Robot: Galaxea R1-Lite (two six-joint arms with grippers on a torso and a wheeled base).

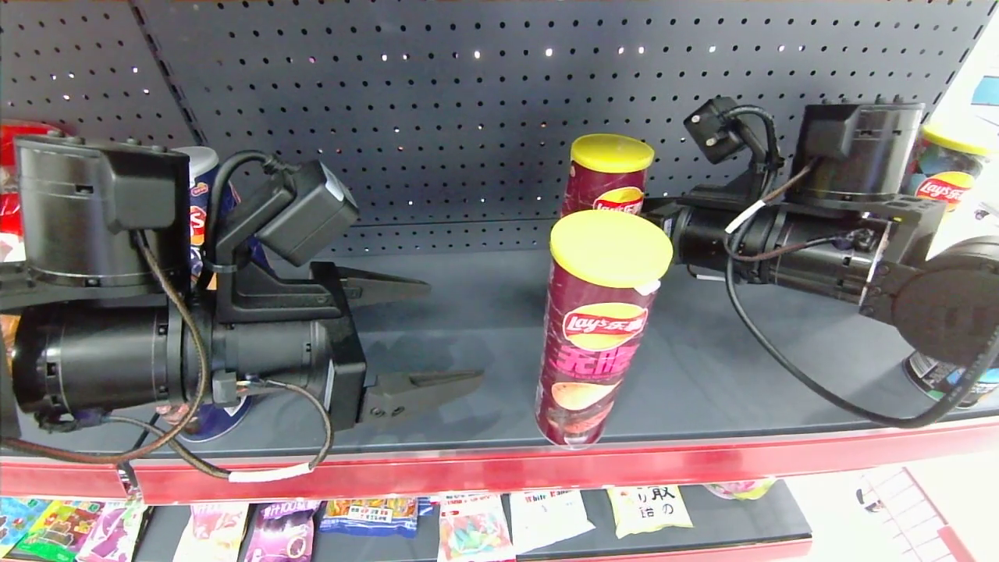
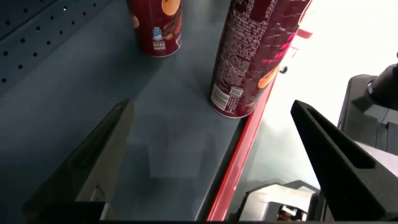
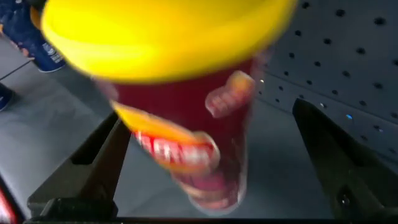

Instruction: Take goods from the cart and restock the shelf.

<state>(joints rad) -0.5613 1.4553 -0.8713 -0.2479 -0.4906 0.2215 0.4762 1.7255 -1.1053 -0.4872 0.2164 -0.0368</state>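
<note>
The left gripper point(image 1: 456, 332) is held wide open and empty, its fingers point(image 1: 414, 386) spread level just above the shelf point(image 1: 702, 367), with bare shelf floor seen between them. It is pointed toward the front can point(image 1: 601, 328) and stands apart from it.

The right gripper point(image 3: 208, 112) is likewise spread wide, and the rear can point(image 1: 605, 187) is seen standing between its fingers point(image 3: 93, 165). Whether either finger touches that can cannot be told.

The front can, maroon with a yellow lid, is stood upright at the shelf's front edge, just behind the red lip point(image 1: 546, 468). The rear can, of the same kind, is set upright behind it, near the pegboard point(image 1: 468, 94).

A blue can point(image 1: 204, 195) is partly hidden behind the left arm, and a third can point(image 1: 948, 179) with a yellow lid is seen behind the right arm. Packets point(image 1: 468, 523) are laid in a row on the lower shelf point(image 1: 702, 531).
</note>
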